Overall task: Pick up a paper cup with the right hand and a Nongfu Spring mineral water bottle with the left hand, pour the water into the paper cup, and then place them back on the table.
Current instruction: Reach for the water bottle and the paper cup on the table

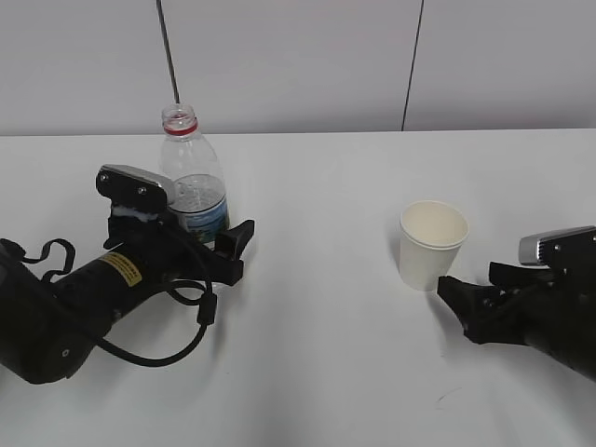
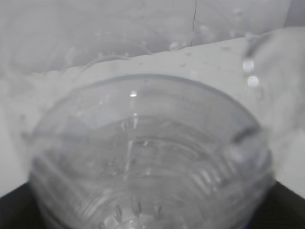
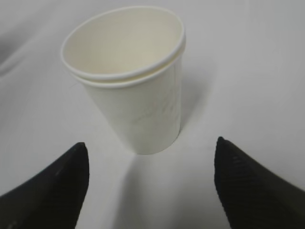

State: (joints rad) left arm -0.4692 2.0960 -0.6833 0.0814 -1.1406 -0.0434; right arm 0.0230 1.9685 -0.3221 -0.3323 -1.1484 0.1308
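- Bottle first: the Nongfu Spring mineral water bottle [image 1: 193, 177] stands upright on the table [image 1: 326, 354] with no cap on its red neck ring, and my left hand [image 1: 219, 244] is right up around its lower half.
- From the outside camera one left finger [image 1: 235, 240] pokes out past the bottle's right side. The other finger is hidden behind the arm, so I honestly can't tell whether the jaws are squeezing it or just sitting around it.
- Left wrist cam is no help there. The bottle [image 2: 147, 157] fills the whole frame, all blurry clear plastic with ribs and water inside, sitting right between the jaws.
- Over on my right side, the right hand [image 1: 463, 300] is low over the table with its jaws spread wide and nothing in them.
- The paper cup [image 1: 432, 245] stands upright just ahead of those jaws, slightly beyond the tips and not touching.
- On the right wrist cam the cup [image 3: 131, 81] sits centred ahead of the gap, with one black fingertip [image 3: 66, 176] on each side of it. It looks like there's a doubled rim, maybe two cups nested.
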